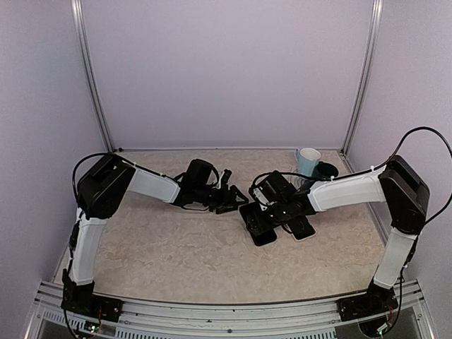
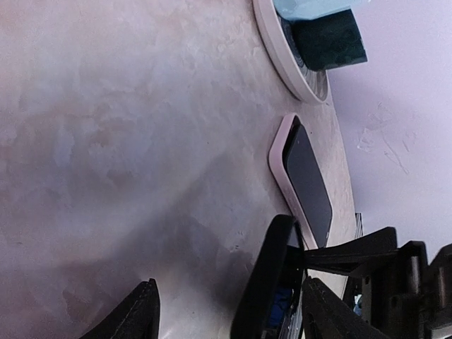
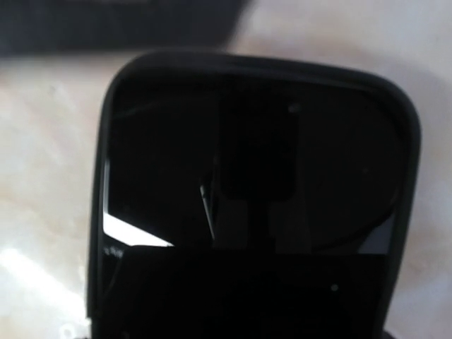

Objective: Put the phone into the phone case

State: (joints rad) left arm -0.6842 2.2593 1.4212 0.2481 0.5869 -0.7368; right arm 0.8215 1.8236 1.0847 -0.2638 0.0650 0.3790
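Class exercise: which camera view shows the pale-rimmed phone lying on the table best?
The left wrist view: the pale-rimmed phone lies close, rim and dark screen both plain. The top external view shows it small, partly under the right gripper. The right wrist view misses it, filled by the black case.

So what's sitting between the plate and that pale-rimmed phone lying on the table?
Nothing. The left wrist view shows only bare tabletop between the plate and the pale-rimmed phone.
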